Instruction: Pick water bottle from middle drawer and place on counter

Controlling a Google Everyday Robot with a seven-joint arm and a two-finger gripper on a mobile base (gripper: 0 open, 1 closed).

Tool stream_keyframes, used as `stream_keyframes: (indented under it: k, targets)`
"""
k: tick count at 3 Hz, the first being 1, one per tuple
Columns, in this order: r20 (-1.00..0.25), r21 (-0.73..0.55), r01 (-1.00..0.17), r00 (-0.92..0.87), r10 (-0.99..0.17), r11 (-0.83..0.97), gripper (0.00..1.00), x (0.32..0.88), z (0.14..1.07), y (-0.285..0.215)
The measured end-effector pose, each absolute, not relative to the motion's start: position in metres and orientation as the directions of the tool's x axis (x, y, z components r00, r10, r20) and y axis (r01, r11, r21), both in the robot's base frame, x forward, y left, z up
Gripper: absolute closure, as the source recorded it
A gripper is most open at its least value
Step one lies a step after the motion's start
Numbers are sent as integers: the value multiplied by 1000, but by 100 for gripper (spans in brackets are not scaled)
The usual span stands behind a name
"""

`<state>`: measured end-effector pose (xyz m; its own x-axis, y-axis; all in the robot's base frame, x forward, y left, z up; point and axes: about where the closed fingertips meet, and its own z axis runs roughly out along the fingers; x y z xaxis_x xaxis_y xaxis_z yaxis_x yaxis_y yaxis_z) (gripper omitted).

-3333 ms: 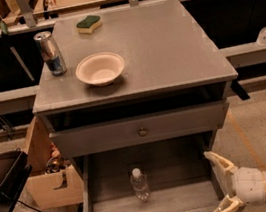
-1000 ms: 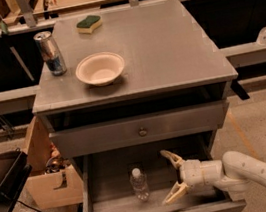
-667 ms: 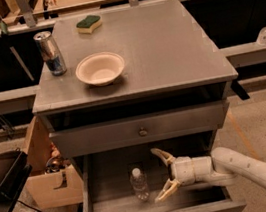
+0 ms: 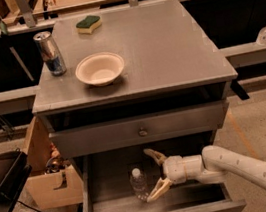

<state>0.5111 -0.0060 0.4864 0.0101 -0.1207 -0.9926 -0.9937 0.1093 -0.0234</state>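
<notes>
The water bottle (image 4: 139, 183), clear with a white cap, stands upright on the floor of the open middle drawer (image 4: 110, 210), left of centre. My gripper (image 4: 154, 173) reaches into the drawer from the right on a white arm. It is open, its tan fingers (image 4: 159, 188) spread just right of the bottle, one ahead and one behind, not closed on it. The grey counter (image 4: 163, 47) is the cabinet's top above.
On the counter stand a silver-blue can (image 4: 50, 53), a white bowl (image 4: 100, 68) and a green-yellow sponge (image 4: 88, 24). A drawer front with a round knob (image 4: 142, 132) juts above the open drawer. A cardboard box (image 4: 49, 180) sits left of the cabinet. A small pump bottle (image 4: 265, 33) is far right.
My gripper has moved left across the drawer, from its right side to right beside the water bottle, staying open. The bottle has not moved.
</notes>
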Motion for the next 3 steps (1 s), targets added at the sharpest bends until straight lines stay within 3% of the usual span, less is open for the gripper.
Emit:
stream_keyframes:
  k: [1,3]
  targets:
    - [-990,21,-993,-37,-133,117,0,510,475,4]
    - [-994,51,-997,-57,-96,65,43,508,463,31]
